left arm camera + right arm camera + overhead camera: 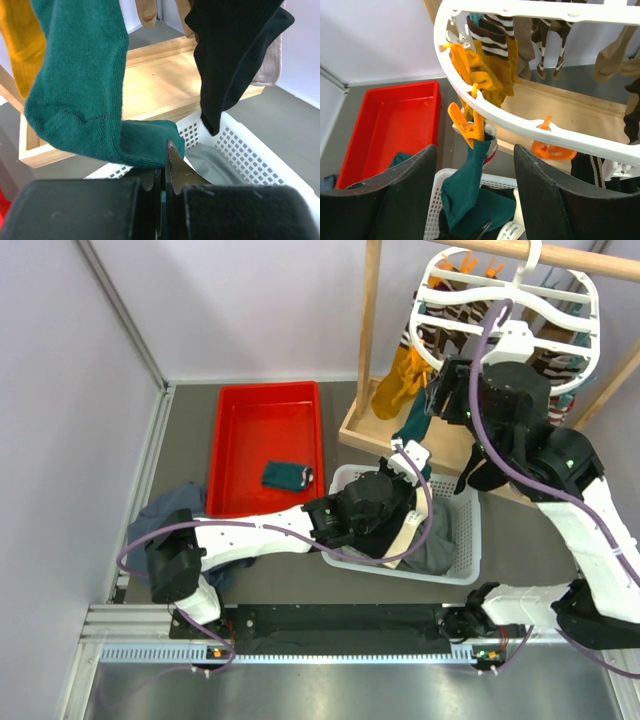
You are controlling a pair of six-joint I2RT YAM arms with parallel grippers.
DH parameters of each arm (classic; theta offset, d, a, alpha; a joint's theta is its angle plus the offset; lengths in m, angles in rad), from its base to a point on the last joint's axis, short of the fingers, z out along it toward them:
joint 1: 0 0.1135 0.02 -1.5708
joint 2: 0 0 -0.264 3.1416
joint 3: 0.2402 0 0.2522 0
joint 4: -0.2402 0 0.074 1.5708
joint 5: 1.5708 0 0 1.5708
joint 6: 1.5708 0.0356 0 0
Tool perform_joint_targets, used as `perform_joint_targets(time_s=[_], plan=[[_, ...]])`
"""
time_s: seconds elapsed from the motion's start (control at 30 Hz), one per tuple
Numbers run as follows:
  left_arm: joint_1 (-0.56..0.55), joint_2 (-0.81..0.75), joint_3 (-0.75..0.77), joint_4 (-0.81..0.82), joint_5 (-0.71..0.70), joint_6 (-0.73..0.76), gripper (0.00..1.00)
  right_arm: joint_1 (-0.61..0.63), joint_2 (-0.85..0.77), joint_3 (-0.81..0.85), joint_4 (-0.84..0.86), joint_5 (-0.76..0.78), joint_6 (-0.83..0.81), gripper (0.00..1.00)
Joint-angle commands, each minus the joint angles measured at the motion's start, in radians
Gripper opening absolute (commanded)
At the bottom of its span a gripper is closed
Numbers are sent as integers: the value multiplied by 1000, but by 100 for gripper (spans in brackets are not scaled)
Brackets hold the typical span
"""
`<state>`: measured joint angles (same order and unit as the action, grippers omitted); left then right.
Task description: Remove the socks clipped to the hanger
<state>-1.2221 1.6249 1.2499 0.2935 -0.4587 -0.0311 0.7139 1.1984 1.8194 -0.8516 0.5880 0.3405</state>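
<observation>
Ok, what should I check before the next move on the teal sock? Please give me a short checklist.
1. Left gripper shut on the teal sock at its toe: ok.
2. Teal sock hangs from an orange clip on the hanger: ok.
3. Right gripper open, fingers either side of that clip in its own view: ok.
4. Fingers far enough forward to press the clip: cannot tell.
5. Mustard sock beside the clip clear of the fingers: ok.
6. Red tray has room, one sock inside: ok.
</observation>
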Motion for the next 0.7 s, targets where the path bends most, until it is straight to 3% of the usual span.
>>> perform_joint_targets(time_s=[0.0, 0.43, 0.67], plan=[[-8, -25, 39, 65, -15, 8, 0, 18, 35, 21, 45, 70, -24, 62], [-10, -20, 46, 65, -11, 5, 0, 19, 124, 21, 108, 133, -66, 60], [-11, -23, 46, 65, -8, 2, 0, 19, 152, 21, 124, 180, -67, 53]])
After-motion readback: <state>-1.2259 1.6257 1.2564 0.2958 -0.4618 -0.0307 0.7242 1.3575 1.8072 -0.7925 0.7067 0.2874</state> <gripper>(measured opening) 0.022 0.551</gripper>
